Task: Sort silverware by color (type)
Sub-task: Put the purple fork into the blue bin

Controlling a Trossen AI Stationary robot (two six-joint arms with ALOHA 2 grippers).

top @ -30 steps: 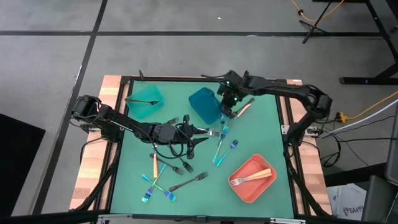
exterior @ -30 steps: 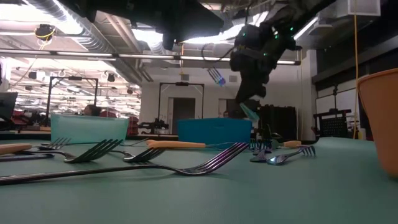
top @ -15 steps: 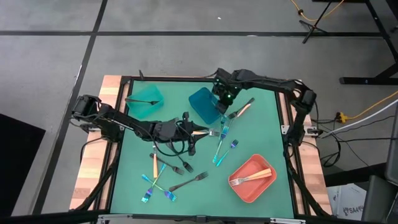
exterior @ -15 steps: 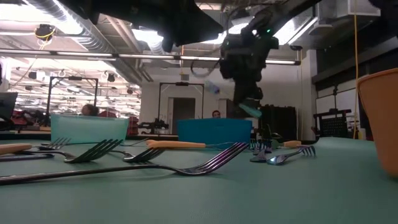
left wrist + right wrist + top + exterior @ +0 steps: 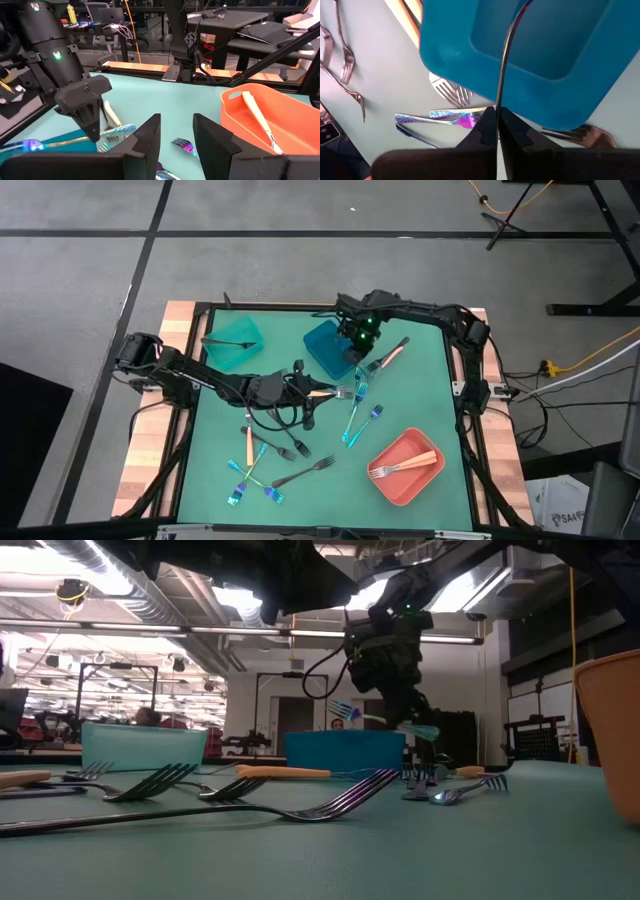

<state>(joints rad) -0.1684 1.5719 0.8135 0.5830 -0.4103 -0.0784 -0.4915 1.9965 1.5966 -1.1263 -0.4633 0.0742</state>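
My right gripper (image 5: 352,352) hangs over the right edge of the blue bin (image 5: 325,345), shut on an iridescent blue-teal fork (image 5: 375,718). My left gripper (image 5: 325,392) stands open near the table's middle, with nothing between its fingers (image 5: 150,137). Loose silverware lies on the green mat: iridescent forks (image 5: 355,408), a gold-handled fork (image 5: 249,446), black forks (image 5: 290,448) and a silver fork (image 5: 305,471). My right gripper pinches the fork's handle (image 5: 498,102) between its two fingers, nearer the handle's free end (image 5: 428,728) than the tines (image 5: 342,706). The fingers slant down from above and lie across the fork. It is lifted clear, almost level, with its long part out over the blue bin (image 5: 545,45).
A teal bin (image 5: 238,332) at the far left holds a black fork. A coral-red bin (image 5: 405,468) at the near right holds a gold-handled fork. Another gold-handled fork (image 5: 392,356) lies just right of the blue bin.
My right gripper has gone a little down at the blue bin's right edge, tipping further downward. The fork it carries has swung from a steep slant to almost level.
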